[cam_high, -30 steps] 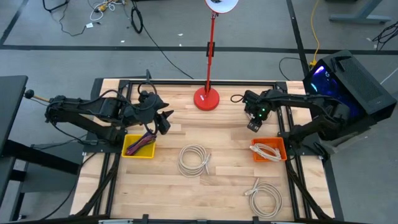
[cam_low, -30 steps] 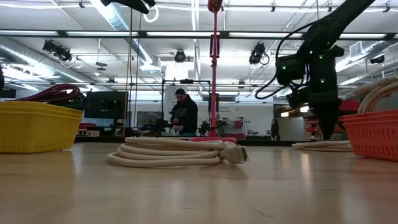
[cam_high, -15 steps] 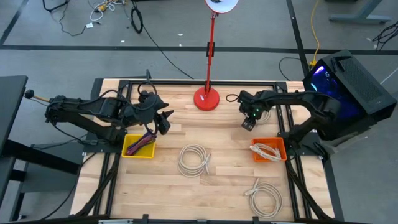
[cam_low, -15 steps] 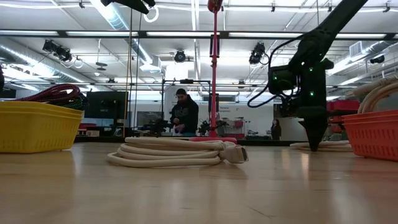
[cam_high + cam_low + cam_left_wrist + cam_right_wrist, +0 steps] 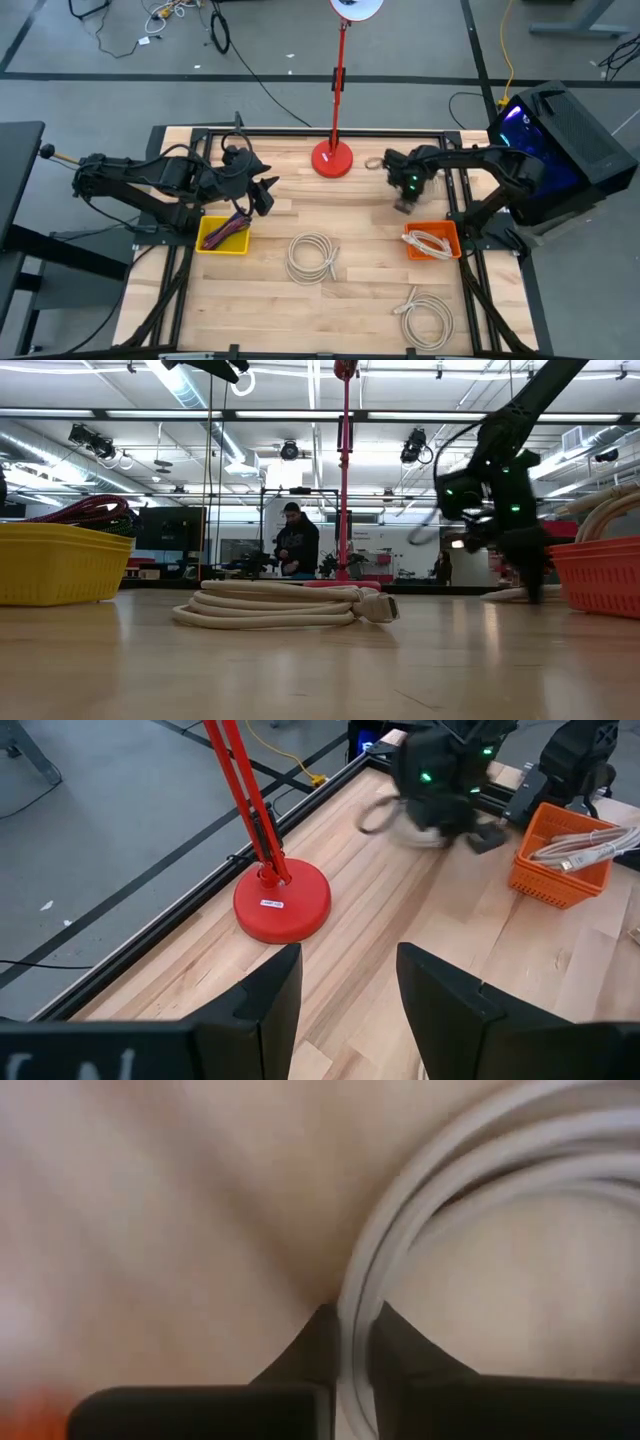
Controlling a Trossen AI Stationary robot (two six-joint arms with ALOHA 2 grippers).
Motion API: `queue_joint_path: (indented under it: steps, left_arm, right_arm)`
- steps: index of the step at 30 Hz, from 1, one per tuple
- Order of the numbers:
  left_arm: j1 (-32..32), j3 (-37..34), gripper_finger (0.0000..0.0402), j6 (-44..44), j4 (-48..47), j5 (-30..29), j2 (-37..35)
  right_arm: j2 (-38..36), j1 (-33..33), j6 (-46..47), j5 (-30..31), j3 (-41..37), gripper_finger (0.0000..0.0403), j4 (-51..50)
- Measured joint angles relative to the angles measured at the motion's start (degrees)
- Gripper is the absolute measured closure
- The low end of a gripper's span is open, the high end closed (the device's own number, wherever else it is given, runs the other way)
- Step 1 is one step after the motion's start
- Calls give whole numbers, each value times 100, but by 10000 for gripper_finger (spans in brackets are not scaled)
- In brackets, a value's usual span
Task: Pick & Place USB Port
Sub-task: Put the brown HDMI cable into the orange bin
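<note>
A coiled white USB cable point(image 5: 450, 1170) lies on the wooden table right of the red lamp base point(image 5: 332, 158), blurred in the left wrist view point(image 5: 395, 822). My right gripper point(image 5: 355, 1335) is down on it and shut on its strands; it also shows in the high view point(image 5: 403, 203) and the low view point(image 5: 530, 575). Above the yellow basket point(image 5: 225, 236), which holds red and purple cables, my left gripper point(image 5: 268, 190) waits open, its fingers point(image 5: 270, 1000) with nothing between them. The orange basket point(image 5: 432, 241) holds one white cable. My right gripper pinches the coil's bundle of white strands point(image 5: 352, 1315) between its two fingers, at one side of the ring. The fingers lie across the strands. In the low view the arm comes down from above and the cable's end point(image 5: 505, 595) is at the table top.
Two more white cable coils lie on the table, one in the middle point(image 5: 312, 256) and one at the near right point(image 5: 426, 317). The red lamp pole point(image 5: 345, 470) rises from its base at the far middle. A person point(image 5: 297, 542) stands in the room behind.
My right gripper has lowered a little onto the white coil. It now shows blurred with motion. The left arm has kept still.
</note>
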Motion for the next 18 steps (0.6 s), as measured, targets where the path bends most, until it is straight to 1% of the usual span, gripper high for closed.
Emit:
queue_joint_path:
  steps: [3, 8, 14, 16, 18]
  left_arm:
    - [0, 1, 230, 2, -9, -18, 0]
    - [-1, -1, 230, 4, -58, -22, 0]
    - [1, 1, 230, 78, -117, -20, 0]
    - [-1, 1, 230, 178, -114, -20, 0]
    - [-1, 1, 230, 207, -114, -20, 0]
  right_arm:
    - [-219, 10, -106, -52, 180, 379, -681]
    - [-949, 106, -169, -111, 702, 379, -1970]
    - [-1972, 316, -107, -660, 1542, 382, -3516]
    - [-2260, 444, 63, -1080, 1800, 382, -3906]
    - [-2556, 610, 226, -1605, 2029, 382, -3971]
